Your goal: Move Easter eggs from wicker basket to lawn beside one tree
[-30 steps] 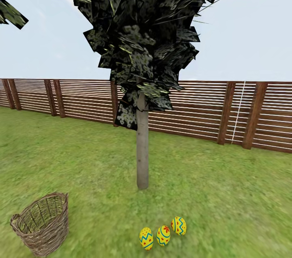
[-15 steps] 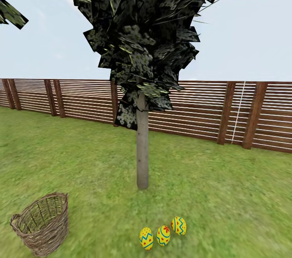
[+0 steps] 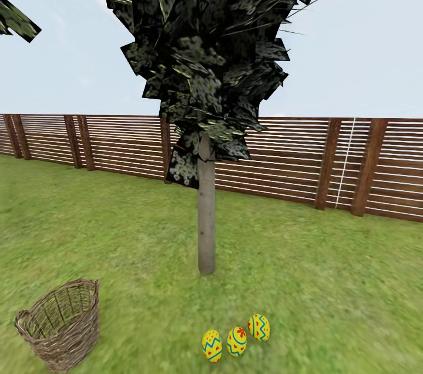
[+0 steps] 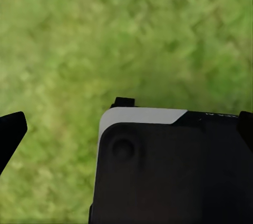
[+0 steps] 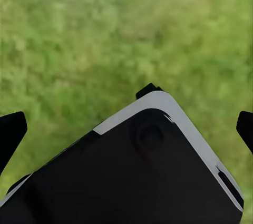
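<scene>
Three Easter eggs lying in row on lawn just before tree. Wicker basket standing apart, looking empty. Task seeming done. Both hands: fingertips at wrist views' edges suggesting spread, nothing pinched.

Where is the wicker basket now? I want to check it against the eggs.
In the head view the wicker basket stands on the lawn at lower left, left of the tree and the three Easter eggs.
</scene>
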Controlling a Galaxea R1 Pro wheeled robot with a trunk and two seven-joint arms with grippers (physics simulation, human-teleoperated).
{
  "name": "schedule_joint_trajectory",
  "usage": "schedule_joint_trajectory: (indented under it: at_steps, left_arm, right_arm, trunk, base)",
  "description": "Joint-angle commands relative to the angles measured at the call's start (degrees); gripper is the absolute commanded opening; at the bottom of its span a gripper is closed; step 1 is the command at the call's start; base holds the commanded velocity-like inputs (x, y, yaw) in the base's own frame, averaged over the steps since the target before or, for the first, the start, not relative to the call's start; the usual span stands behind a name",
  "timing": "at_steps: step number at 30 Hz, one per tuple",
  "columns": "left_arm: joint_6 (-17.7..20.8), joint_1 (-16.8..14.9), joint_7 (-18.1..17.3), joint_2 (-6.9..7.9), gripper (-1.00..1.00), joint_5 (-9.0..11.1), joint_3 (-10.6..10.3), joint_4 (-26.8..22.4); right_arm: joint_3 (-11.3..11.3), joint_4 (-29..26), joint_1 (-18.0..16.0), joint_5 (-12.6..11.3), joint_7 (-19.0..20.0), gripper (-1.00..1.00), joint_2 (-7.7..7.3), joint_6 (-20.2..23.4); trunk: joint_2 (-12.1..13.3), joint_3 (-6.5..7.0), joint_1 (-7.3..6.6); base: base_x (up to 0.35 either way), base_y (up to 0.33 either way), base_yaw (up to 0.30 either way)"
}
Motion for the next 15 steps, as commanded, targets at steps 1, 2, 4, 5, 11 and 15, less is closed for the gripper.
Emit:
schedule_joint_trajectory:
  at_steps: [1, 2, 4, 5, 11, 15]
  left_arm:
    - [-0.23, 0.0, 0.2, 0.0, 1.0, 0.44, -0.52, 0.04]
    - [-0.27, 0.02, 0.13, -0.01, 1.0, 0.31, -0.68, 0.04]
    - [-0.3, 0.03, 0.12, -0.03, 1.0, 0.45, -0.66, 0.04]
    - [-0.31, 0.04, 0.12, -0.04, 1.0, 0.49, -0.63, 0.04]
    - [-0.33, 0.01, 0.12, 0.05, 1.0, 0.46, -0.53, 0.04]
    - [-0.34, -0.02, 0.12, 0.26, 1.0, 0.43, -0.52, 0.04]
  right_arm:
    - [-0.47, 0.08, -0.02, 0.43, 0.21, 1.0, -0.02, -0.21]
    - [-0.48, 0.1, -0.02, 0.43, 0.21, 1.0, -0.02, -0.21]
    - [-0.48, 0.08, -0.02, 0.43, 0.21, 1.0, -0.02, -0.21]
    - [-0.49, 0.09, -0.02, 0.43, 0.21, 1.0, -0.01, -0.21]
    - [-0.44, 0.14, -0.02, 0.25, 0.25, 1.0, 0.54, -0.18]
    - [-0.39, 0.13, -0.03, 0.3, 0.28, 1.0, 1.89, -0.16]
  trunk:
    - [-0.02, -0.01, 0.01]
    - [-0.02, -0.01, 0.01]
    - [-0.02, -0.01, 0.01]
    - [-0.02, -0.01, 0.01]
    - [-0.02, -0.01, 0.01]
    - [-0.02, -0.01, 0.01]
  base:
    - [0.0, 0.0, 0.0]
    - [0.0, 0.0, 0.0]
    - [0.0, 0.0, 0.0]
    - [0.0, 0.0, 0.0]
    - [0.0, 0.0, 0.0]
    - [0.0, 0.0, 0.0]
